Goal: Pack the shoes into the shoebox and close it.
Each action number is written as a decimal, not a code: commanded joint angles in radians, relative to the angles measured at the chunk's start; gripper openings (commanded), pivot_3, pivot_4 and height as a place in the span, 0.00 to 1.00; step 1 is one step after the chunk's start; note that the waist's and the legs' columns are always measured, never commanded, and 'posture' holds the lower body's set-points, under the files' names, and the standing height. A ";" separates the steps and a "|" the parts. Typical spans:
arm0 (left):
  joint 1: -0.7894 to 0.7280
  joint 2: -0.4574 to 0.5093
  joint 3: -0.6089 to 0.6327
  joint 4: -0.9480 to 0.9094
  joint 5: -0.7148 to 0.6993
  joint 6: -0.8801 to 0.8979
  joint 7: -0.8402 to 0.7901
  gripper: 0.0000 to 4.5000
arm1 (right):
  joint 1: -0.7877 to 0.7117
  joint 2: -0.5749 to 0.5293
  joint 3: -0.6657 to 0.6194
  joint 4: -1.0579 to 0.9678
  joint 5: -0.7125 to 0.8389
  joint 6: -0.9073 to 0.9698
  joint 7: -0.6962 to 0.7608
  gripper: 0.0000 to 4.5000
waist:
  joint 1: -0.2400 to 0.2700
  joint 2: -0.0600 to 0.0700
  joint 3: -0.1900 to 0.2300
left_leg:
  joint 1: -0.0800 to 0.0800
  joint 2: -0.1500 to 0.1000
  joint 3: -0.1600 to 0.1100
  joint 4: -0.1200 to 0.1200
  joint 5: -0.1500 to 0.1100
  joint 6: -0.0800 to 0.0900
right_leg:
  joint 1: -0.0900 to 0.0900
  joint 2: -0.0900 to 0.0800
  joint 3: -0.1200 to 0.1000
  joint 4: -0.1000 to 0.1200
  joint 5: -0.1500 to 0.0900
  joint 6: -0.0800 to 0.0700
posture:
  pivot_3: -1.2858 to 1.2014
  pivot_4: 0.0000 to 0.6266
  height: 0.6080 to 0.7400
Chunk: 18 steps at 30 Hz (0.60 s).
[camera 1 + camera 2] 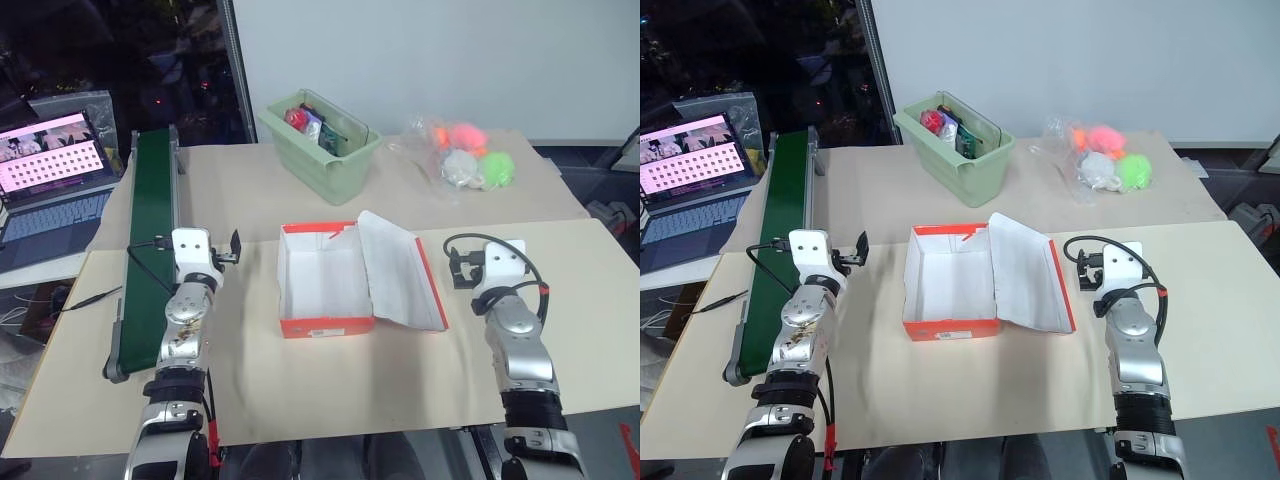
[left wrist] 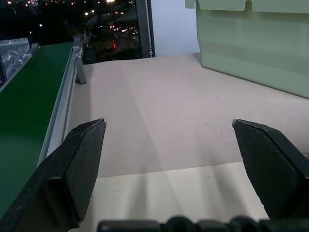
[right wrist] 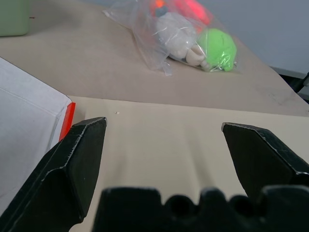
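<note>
Two grippers hover over the table [image 1: 300, 400], both spread wide and holding nothing. The left gripper [image 2: 169, 140] has a green conveyor [image 1: 148, 240] on its left and the shoebox [image 1: 325, 285] on its right, lid [image 1: 400, 272] flung open, white inside. The right gripper [image 3: 164, 140] sits just right of the lid, a bag of toys [image 3: 186, 34] ahead.

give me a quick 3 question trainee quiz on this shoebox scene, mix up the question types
1. True or false: the shoebox is open and has nothing in it.
2. What lies nearest the right gripper on the far side of the table? A) laptop B) clear bag of plush toys C) green conveyor belt
3. Fill in: the left gripper has its fingers ____.

Key: 1 true. 2 B. 3 open; it holds nothing, like the right one.
</note>
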 commanded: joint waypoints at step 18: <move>0.073 -0.024 0.010 -0.160 0.018 0.042 0.080 1.00 | -0.247 -0.149 0.426 -0.537 0.491 0.445 0.833 0.99 | 0.001 -0.004 0.000 | -0.004 0.011 -0.001 0.002 -0.003 0.000 | -0.002 0.008 -0.002 -0.005 0.003 -0.002 | 0.52 0.24 1.00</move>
